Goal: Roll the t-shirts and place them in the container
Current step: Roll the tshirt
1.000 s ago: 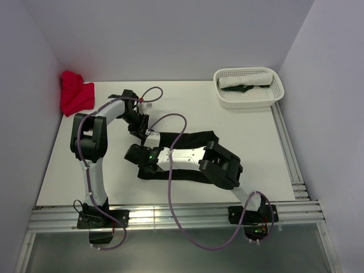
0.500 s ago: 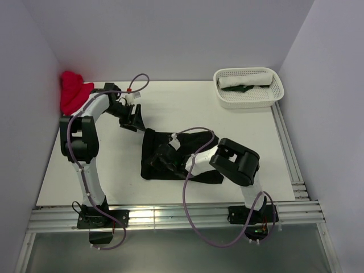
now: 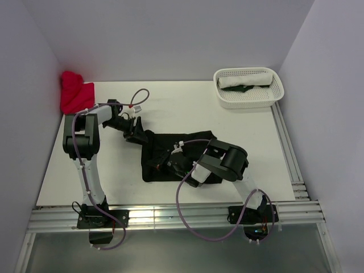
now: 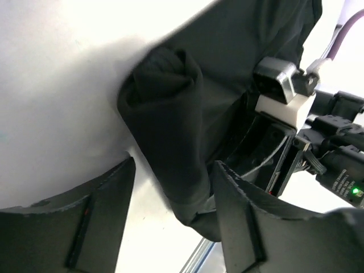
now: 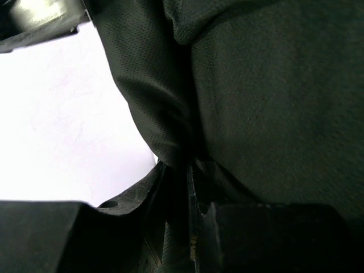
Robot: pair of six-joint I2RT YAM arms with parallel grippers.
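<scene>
top external — basket (image 3: 248,102) holds a white roll (image 3: 245,79), dark cloth (image 3: 242,89).

L arm (image 3: 91,173) & R arm (image 3: 248,196): white links, black joint housings. Purple cable (image 3: 139,95) behind each tool. L tool (image 4: 170,193) fingers (image 4: 96,222) matte black, wedge-shaped. Green LED (image 4: 356,192) behind R tool (image 3: 162,163).

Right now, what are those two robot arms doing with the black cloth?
They are working on a black t-shirt lying on the table. The right gripper is pinching a fold of it, and the left gripper is open, straddling its bunched edge. A red shirt sits in the far corner.
</scene>
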